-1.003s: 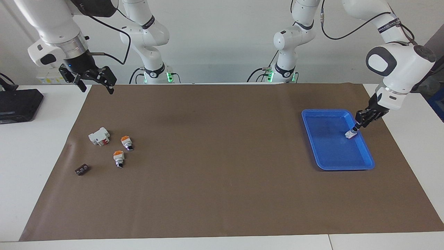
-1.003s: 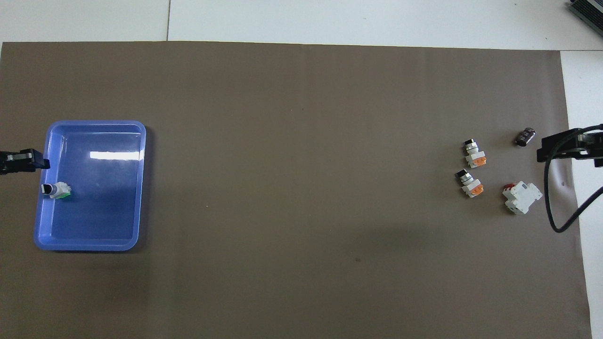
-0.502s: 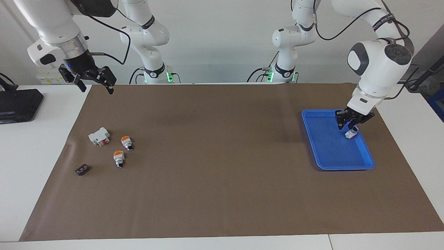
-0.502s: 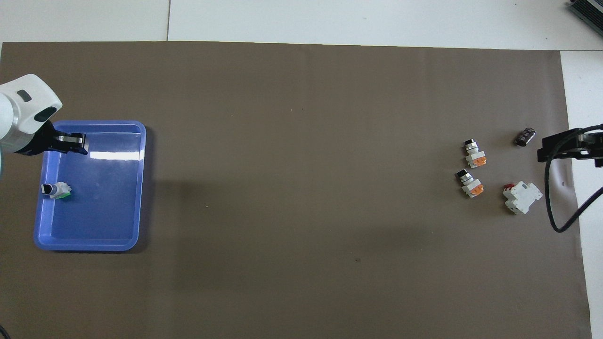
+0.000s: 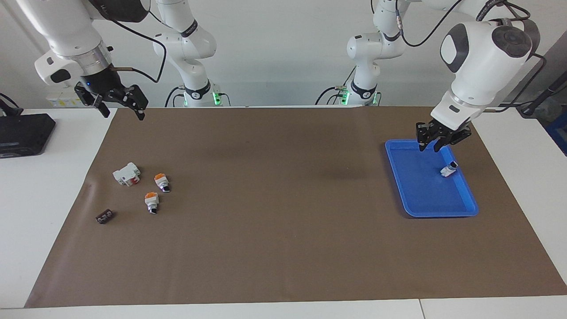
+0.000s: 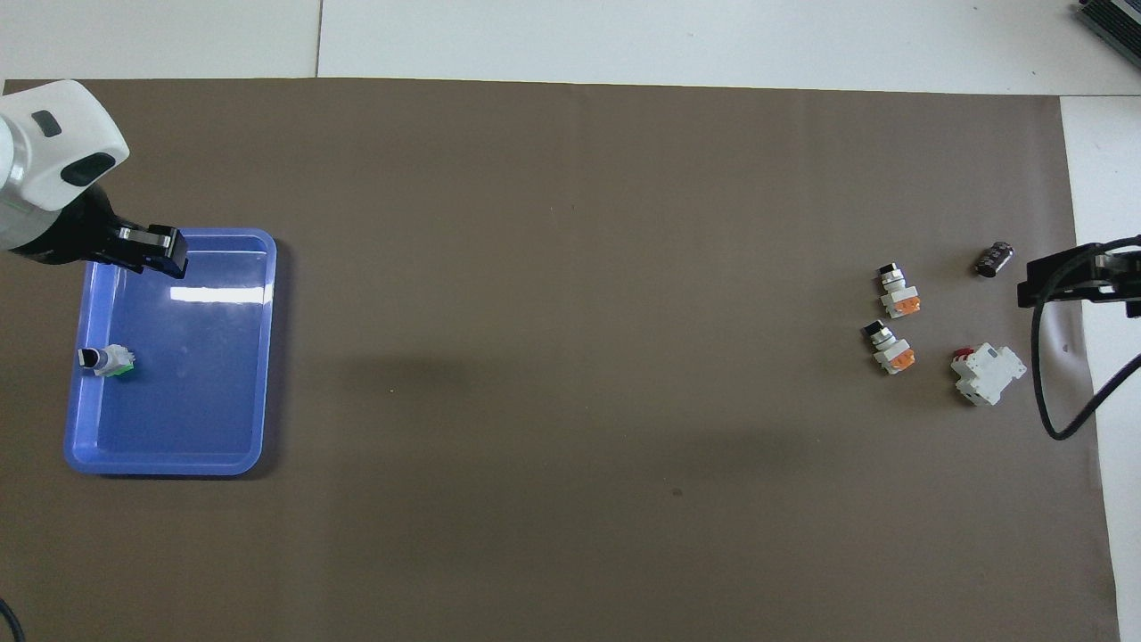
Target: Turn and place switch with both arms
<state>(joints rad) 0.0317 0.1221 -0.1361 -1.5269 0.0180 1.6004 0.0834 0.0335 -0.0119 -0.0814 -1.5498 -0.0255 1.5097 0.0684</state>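
The switch (image 5: 448,170) (image 6: 107,359), white with a green end and a dark knob tip, lies on its side in the blue tray (image 5: 416,208) (image 6: 223,446), close to the tray wall at the left arm's end of the table. My left gripper (image 5: 429,147) (image 6: 169,254) hangs open above the tray with nothing between its fingers, clear of the switch. My right gripper (image 5: 124,115) (image 6: 1034,285) waits open and empty in the air over the mat's edge at the right arm's end.
Two orange-capped switches (image 5: 161,181) (image 5: 151,201), a white block with red (image 5: 127,173) and a small dark part (image 5: 104,216) lie on the brown mat (image 5: 266,199) below the right gripper. A black device (image 5: 22,133) sits on the white table beside the mat.
My left gripper has risen and swung toward the table's middle. The switch stays where it lay in the tray. The right arm has not moved.
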